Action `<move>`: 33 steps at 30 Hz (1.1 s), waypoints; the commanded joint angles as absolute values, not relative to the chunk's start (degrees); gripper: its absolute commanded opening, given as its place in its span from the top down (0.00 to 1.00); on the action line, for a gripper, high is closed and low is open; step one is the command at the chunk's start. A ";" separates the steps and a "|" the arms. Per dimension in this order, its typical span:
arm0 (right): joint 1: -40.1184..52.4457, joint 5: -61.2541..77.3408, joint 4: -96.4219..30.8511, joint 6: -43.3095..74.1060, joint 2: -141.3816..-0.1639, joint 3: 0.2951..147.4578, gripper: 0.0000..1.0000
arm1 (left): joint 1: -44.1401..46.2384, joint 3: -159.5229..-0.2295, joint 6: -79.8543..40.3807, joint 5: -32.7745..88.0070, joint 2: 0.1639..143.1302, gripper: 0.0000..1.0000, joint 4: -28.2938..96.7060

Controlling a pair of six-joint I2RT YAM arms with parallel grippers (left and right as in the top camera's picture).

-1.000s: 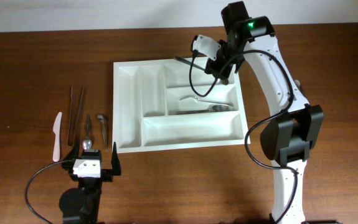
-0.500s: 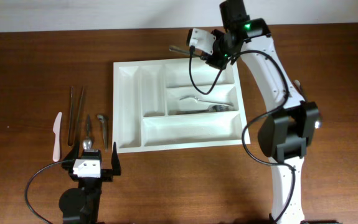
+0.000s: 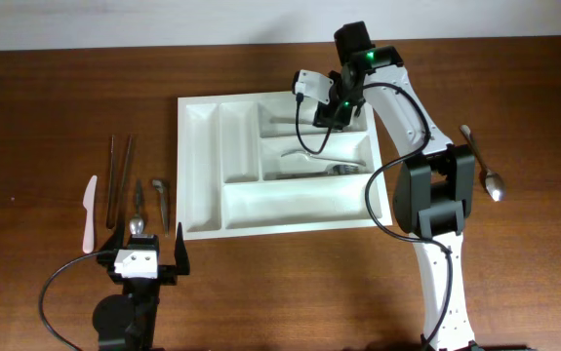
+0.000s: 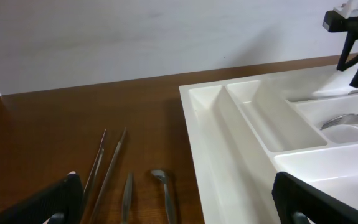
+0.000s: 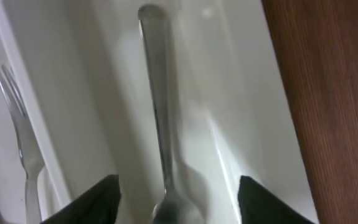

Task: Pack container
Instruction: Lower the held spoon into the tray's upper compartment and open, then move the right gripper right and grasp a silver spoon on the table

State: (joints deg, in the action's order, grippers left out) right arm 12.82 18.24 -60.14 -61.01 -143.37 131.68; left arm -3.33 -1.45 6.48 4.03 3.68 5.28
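The container (image 3: 202, 166) sits in the middle of the table, a bit nearer the far edge. The right gripper (image 5: 175, 199) is low over the long part closest to the far edge. Its two fingers (image 5: 98, 202) are wide apart. A thin metal utensil (image 5: 160, 118) lies between them, and neither finger touches it. Its lower end is blurry and cut off, so I cannot tell if it is a spoon or a fork. A fork (image 5: 20, 124) lies in the next part, cut off too.

The left gripper (image 3: 147, 246) is by the near edge, toward the left corner. It is wide open and holds nothing. Near the left edge lie a white knife (image 3: 89, 213), two brown sticks (image 3: 119, 180) and two small metal things (image 3: 149, 203), too small to name. A spoon (image 3: 482, 166) lies near the right edge.
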 commanded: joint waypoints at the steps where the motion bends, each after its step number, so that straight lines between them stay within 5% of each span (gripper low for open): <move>1: 11.75 18.35 -60.27 -55.13 -140.46 132.38 0.38 | -3.03 -0.99 7.42 3.42 3.25 0.01 5.17; 7: 7.31 9.43 -66.89 -34.92 -133.86 135.66 0.38 | -3.03 -0.99 7.42 3.42 3.25 0.01 5.15; 17: -6.66 3.60 -81.87 -32.05 -130.82 134.78 0.44 | -3.03 -0.99 7.42 3.42 3.25 0.01 5.15; 33: -23.64 3.36 -66.87 -32.14 -133.58 114.15 0.53 | -3.03 -0.99 7.42 3.42 3.25 0.01 5.17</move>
